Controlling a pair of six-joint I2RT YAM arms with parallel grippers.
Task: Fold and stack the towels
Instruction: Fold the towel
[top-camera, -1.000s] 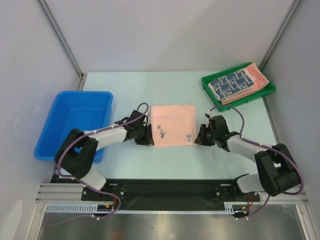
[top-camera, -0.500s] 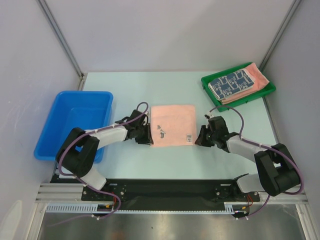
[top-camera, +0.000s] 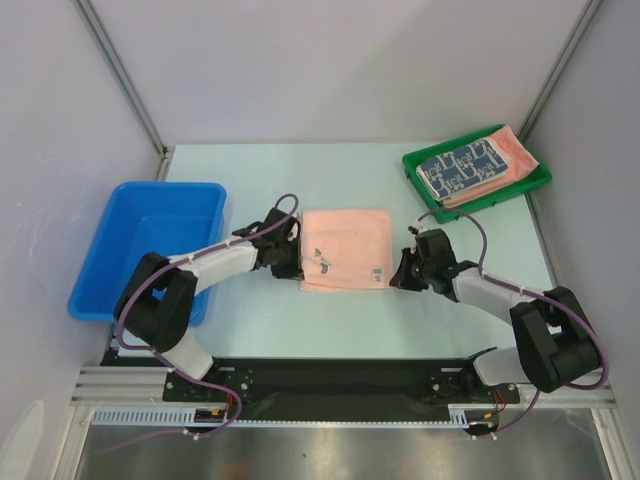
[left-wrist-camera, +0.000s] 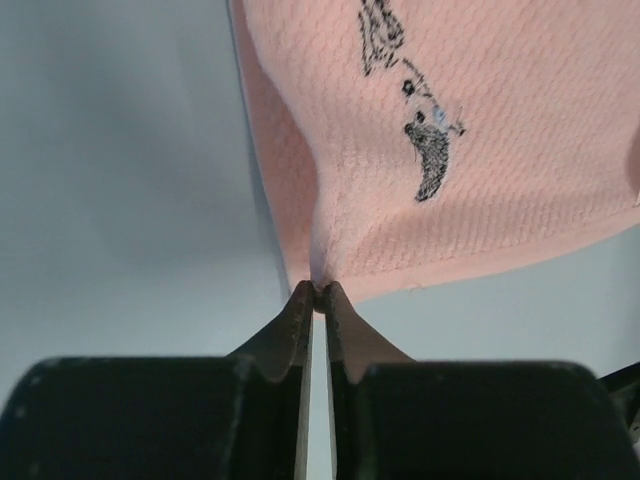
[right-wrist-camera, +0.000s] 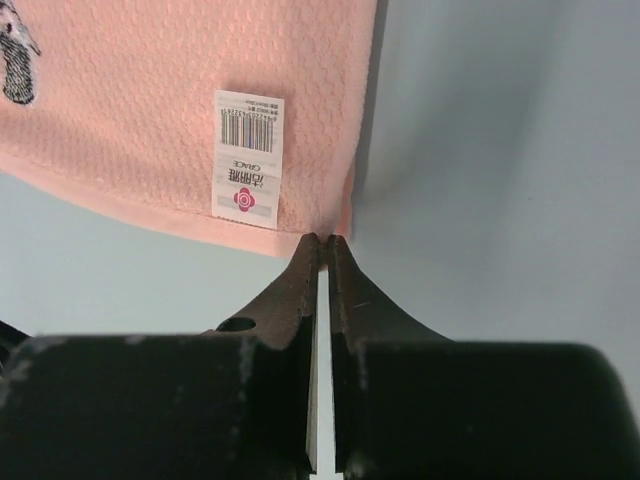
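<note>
Evidently clamped, left gripper and right gripper, on both lower corners of the towel, for folding upward.

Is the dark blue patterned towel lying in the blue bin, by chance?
No, the dark blue towel lies in the green tray.

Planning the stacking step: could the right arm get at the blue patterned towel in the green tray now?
Probably not yet: the way to the blue patterned towel looks free, but the right pincer is shut on a corner of the pink towel.
</note>
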